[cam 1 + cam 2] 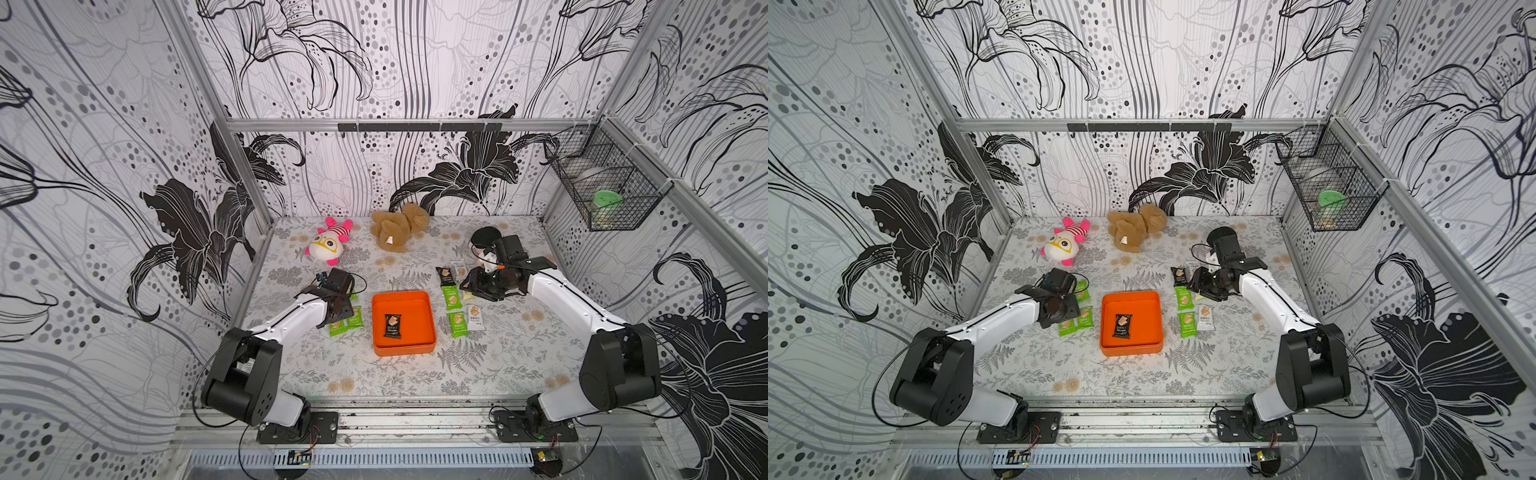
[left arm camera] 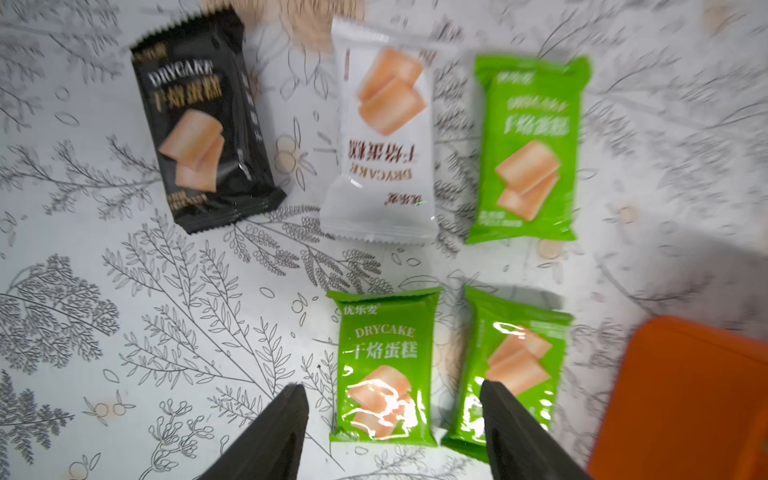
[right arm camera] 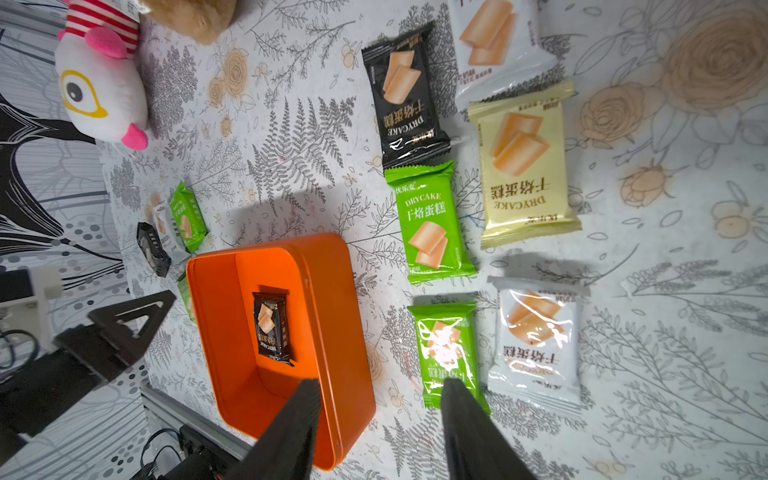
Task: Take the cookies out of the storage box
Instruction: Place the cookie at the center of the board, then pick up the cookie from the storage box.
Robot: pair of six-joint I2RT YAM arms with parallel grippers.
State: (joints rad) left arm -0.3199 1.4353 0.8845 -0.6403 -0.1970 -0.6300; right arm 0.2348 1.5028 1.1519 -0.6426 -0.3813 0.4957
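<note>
In a top view: one black cookie (image 1: 392, 325) inside the storage box (image 1: 405, 350). Left wrist: left gripper (image 2: 390, 386) fingers (image 2: 282, 428) spread, clasping nothing, possibly grazing a green packet (image 2: 519, 353); beside the box three green, one white, one black. Right wrist: right gripper (image 3: 381, 384) parted, empty; six packets beside the box.

cookies (image 2: 384, 365): glossy plastic wrap | storage box (image 1: 405, 349): smooth | brown plush (image 1: 395, 232): fuzzy

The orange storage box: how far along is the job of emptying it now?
Done: most cookies already lie on the table, five under the left gripper and six on the right side. In hand: nothing; the left gripper and the right gripper are both open and empty. Left: one black packet lies in the storage box.
</note>
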